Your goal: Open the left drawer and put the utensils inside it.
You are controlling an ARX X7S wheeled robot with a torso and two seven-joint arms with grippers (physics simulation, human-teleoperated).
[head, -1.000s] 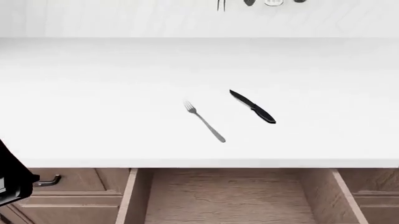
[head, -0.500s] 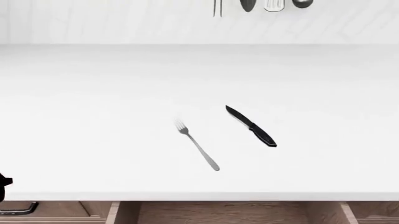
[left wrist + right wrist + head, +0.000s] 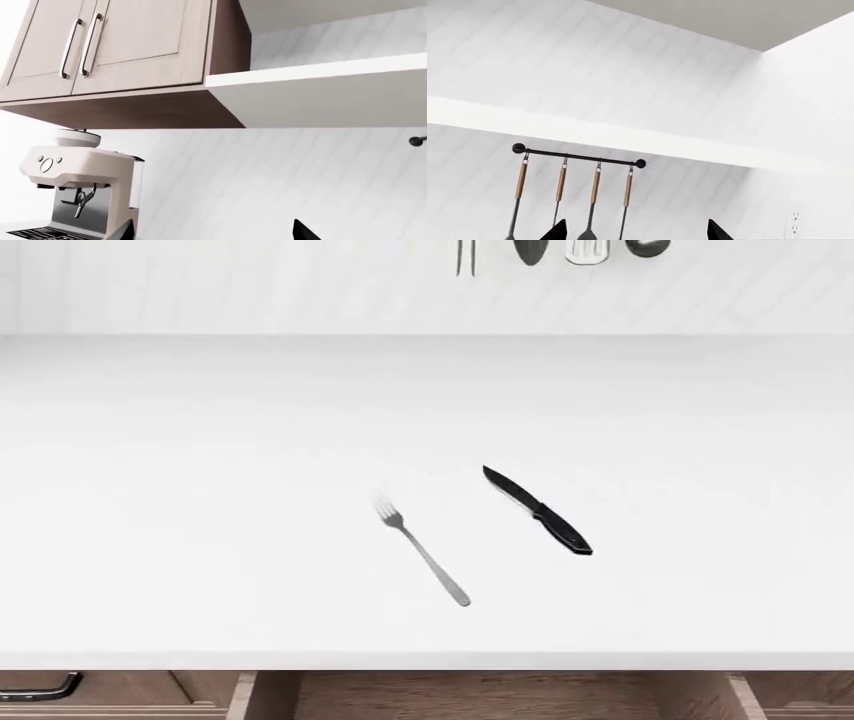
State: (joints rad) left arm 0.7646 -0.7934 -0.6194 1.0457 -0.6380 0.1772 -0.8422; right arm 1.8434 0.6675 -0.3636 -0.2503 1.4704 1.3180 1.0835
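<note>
A slim silver fork [image 3: 424,555] and an all-black knife [image 3: 538,512] lie side by side on the white counter [image 3: 200,490], a little apart, both slanted. At the bottom left edge of the head view only the dark bar handle [image 3: 43,688] and a strip of the left drawer's front show. Neither gripper appears in the head view. My left gripper [image 3: 213,235] is open, its black fingertips [image 3: 303,233] wide apart against the wall. My right gripper [image 3: 637,232] is open too, with nothing between its tips.
A wide wooden drawer [image 3: 467,698] stands pulled out under the counter's front edge. Dark and white kitchen tools [image 3: 561,250] hang on the back wall from a black rail [image 3: 579,156]. A coffee machine [image 3: 80,195] stands under the upper cabinets [image 3: 120,45], beside a white shelf [image 3: 320,95].
The head view rose, so the counter and utensils sit lower in it and less of the drawers shows. The black arm part at the left edge has left the view.
</note>
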